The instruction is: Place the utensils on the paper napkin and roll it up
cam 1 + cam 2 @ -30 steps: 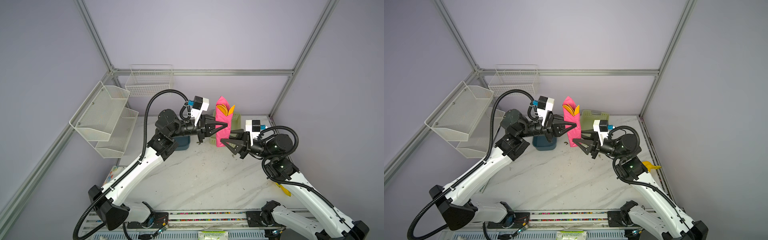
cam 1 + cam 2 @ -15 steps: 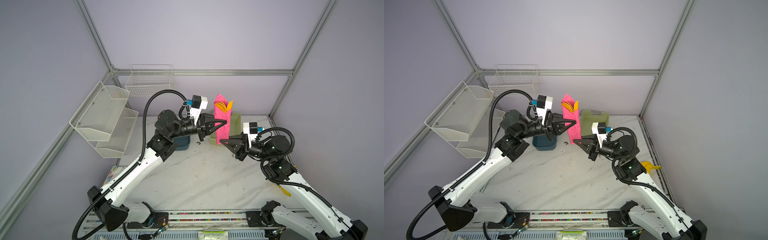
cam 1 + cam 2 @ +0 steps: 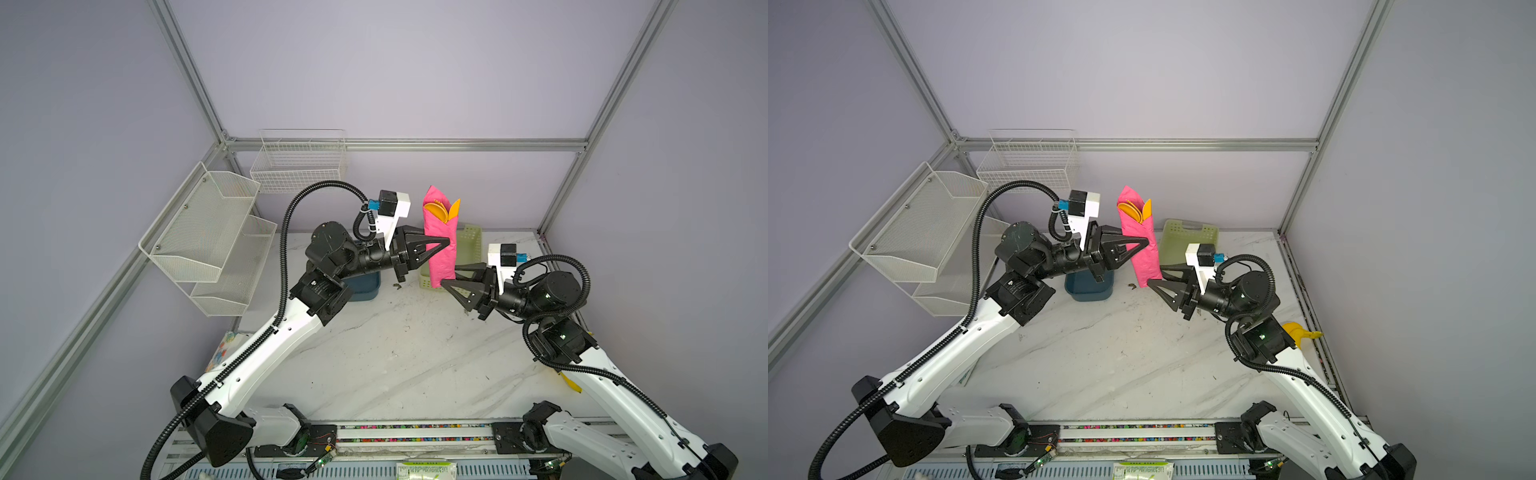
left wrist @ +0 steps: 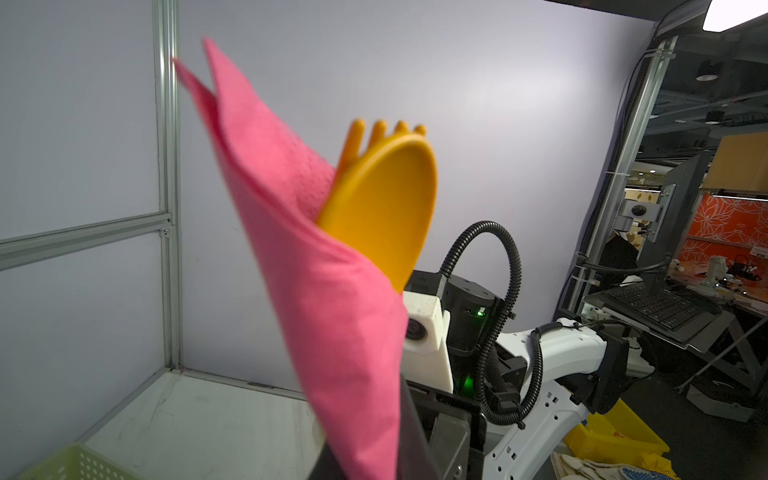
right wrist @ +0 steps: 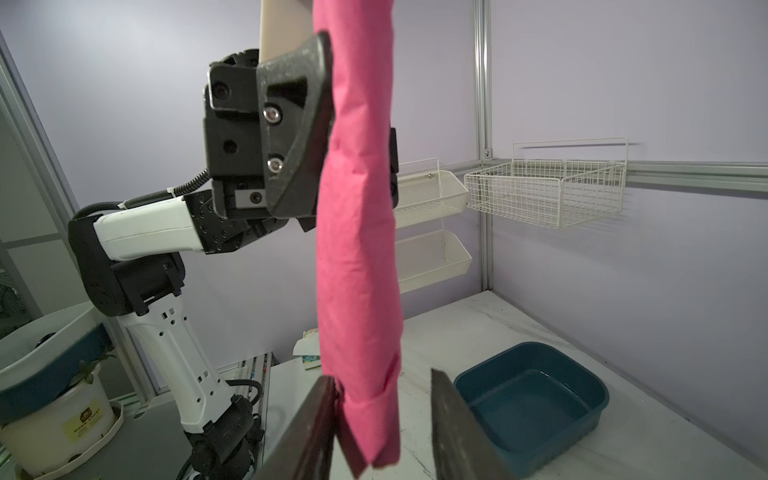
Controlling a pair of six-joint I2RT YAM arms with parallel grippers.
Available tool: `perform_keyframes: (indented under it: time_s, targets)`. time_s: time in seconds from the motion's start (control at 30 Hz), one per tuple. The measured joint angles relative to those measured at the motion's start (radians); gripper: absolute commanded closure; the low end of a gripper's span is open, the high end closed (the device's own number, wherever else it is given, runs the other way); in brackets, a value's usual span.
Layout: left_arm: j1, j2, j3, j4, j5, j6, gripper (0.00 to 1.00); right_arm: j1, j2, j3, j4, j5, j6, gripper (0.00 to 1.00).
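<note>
My left end effector [image 3: 445, 243] was pinched tight on the middle of the rolled pink paper napkin [image 3: 441, 266], holding it upright in the air above the far part of the desk [image 3: 395, 353]. The orange utensils [image 4: 382, 199] poked out of its top, spoon bowl and fork tines showing. My right end effector [image 5: 386, 419] stood spread around the roll's lower end, with one finger touching it and the other apart.

White marbled table [image 3: 395, 353], dark blue tub [image 3: 1088, 289] and pale green basket [image 3: 1187, 243] standing apart near its back edge
</note>
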Motion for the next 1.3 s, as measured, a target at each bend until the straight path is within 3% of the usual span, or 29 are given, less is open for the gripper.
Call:
perform_keyframes:
  time_s: [0.43,0.93,1.3]
  targets:
    - [0.001,-0.001,0.000,0.000,-0.002,0.000,0.99,0.000,-0.002,0.108,-0.100,0.042,0.003,0.58]
    - [0.001,-0.001,0.000,0.000,0.012,-0.001,0.99,0.000,0.023,0.173,-0.130,0.035,0.005,0.70]
    - [0.001,-0.001,0.000,0.001,0.013,-0.002,0.99,0.000,0.037,0.173,-0.121,0.008,0.022,0.71]
